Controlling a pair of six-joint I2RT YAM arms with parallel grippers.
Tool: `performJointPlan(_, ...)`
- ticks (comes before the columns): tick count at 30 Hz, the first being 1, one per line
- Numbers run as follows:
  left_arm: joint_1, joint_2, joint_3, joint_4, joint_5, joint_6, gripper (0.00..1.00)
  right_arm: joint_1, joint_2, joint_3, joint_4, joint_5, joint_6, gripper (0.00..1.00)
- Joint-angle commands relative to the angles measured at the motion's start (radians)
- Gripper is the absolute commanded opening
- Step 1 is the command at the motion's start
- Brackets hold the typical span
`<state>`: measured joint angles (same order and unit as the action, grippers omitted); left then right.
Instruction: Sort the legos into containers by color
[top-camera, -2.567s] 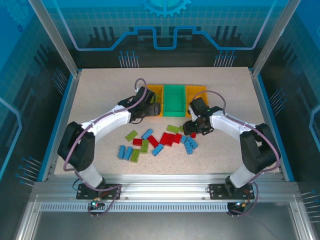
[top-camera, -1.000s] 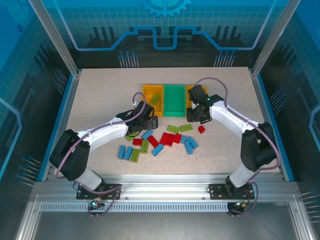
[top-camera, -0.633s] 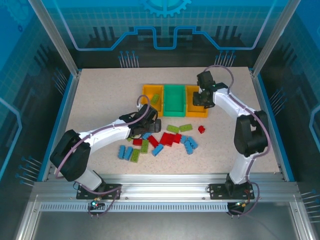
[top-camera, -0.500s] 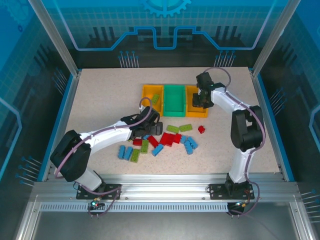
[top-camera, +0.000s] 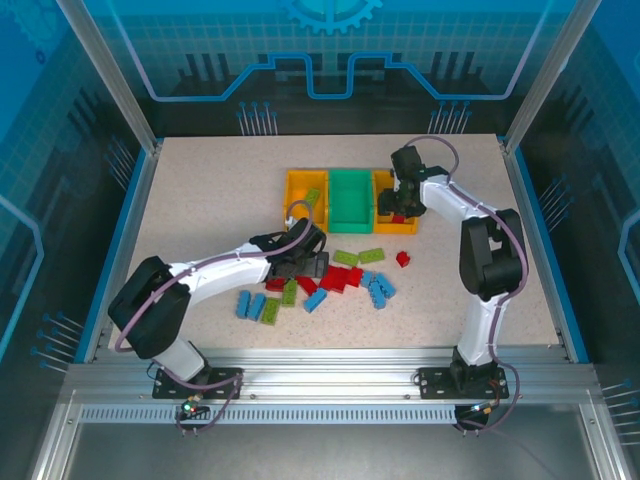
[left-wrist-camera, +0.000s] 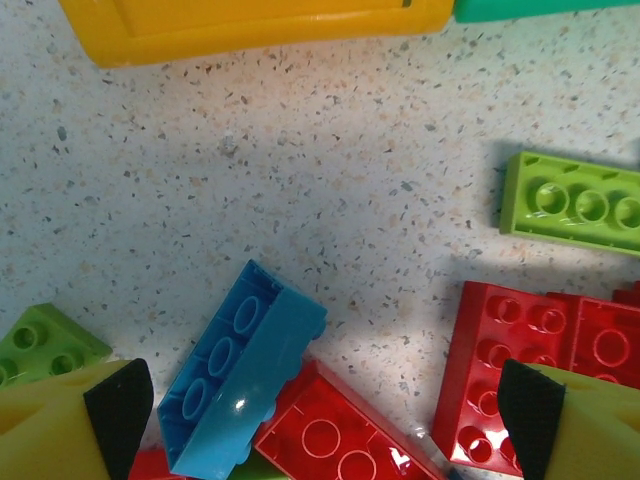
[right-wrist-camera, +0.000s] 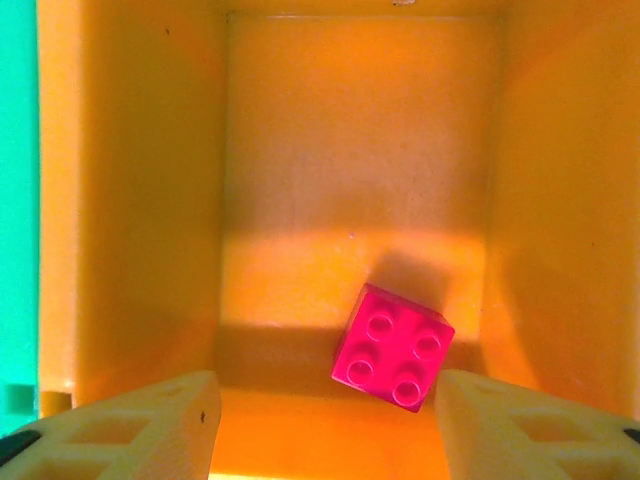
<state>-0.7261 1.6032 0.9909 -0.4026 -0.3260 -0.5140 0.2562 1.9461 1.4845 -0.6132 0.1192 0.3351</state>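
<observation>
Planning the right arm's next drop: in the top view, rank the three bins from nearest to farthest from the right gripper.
1. Orange bin, right end of the row, directly under the right gripper.
2. Green bin, middle of the row.
3. Yellow-orange bin, left end, farthest.

Right gripper (top-camera: 399, 200) over orange bin (top-camera: 396, 228), row's right end; left gripper (top-camera: 306, 264) low at brick pile (top-camera: 340, 278); green brick (top-camera: 312, 197) in yellow-orange bin (top-camera: 296, 182)
</observation>
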Motion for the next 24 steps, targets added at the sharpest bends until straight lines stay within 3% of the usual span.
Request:
performJointPlan(1, -0.007, 0.014, 0.044, -0.053, -0.035, 0.01, 0.93, 0.002, -0.073, -0.034, -0.003, -0.011, -0.013, 0.62)
performJointPlan(5, 0.0, -0.006, 0.033, -0.111, -0.118, -0.018, 0.93, 0.008, -0.132, -0.07, 0.004, -0.034, -0.029, 0.66)
performJointPlan(10, 0.031, -0.088, -0.037, -0.118, -0.132, 0.069, 0.93, 0.016, -0.187, -0.095, 0.01, -0.064, -0.062, 0.7)
performJointPlan(14, 0.108, -0.194, -0.117, -0.099, -0.058, 0.082, 0.93, 0.016, -0.203, -0.108, 0.001, -0.07, -0.066, 0.71)
performJointPlan(18, 0.129, -0.285, -0.169, -0.085, -0.028, 0.109, 0.92, 0.029, -0.226, -0.142, 0.007, -0.103, -0.067, 0.71)
performJointPlan(24, 0.137, -0.253, -0.163, -0.088, 0.043, 0.092, 0.89, 0.058, -0.251, -0.172, 0.003, -0.092, -0.062, 0.71)
